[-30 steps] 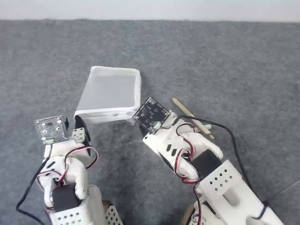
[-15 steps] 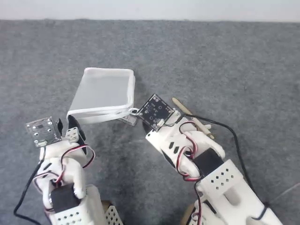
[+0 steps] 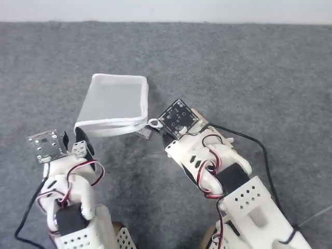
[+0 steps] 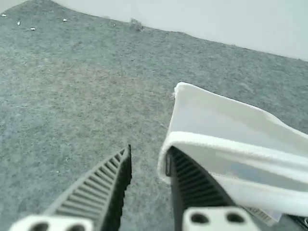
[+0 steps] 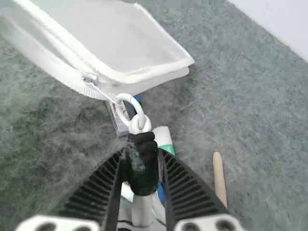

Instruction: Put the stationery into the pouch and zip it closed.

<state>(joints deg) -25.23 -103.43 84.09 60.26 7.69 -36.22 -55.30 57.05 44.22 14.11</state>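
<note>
A white mesh pouch [image 3: 115, 101] lies on the grey carpet with its zipped edge toward the arms. My right gripper [image 5: 142, 154] is shut on the black tab [image 5: 140, 166] of the zipper pull. The tab's white ring [image 5: 131, 109] leads to the slider [image 5: 89, 78] at the pouch's corner. Stationery lies under that corner: a small labelled item [image 5: 117, 120] and a green-and-white piece [image 5: 162, 138]. A wooden stick [image 5: 219, 175] lies farther off. My left gripper [image 4: 149, 154] is open at the pouch's other near corner. One of its fingers [image 4: 192, 185] lies under the pouch's edge [image 4: 216, 147].
Grey carpet [image 3: 249, 72] spreads open beyond and to the right of the pouch. A pale wall edge [image 3: 166, 10] runs along the far side. Both arm bodies fill the near part of the high view.
The pouch has shifted left and the left arm has drawn back with it. The right gripper has moved right with the zipper pull in it.
</note>
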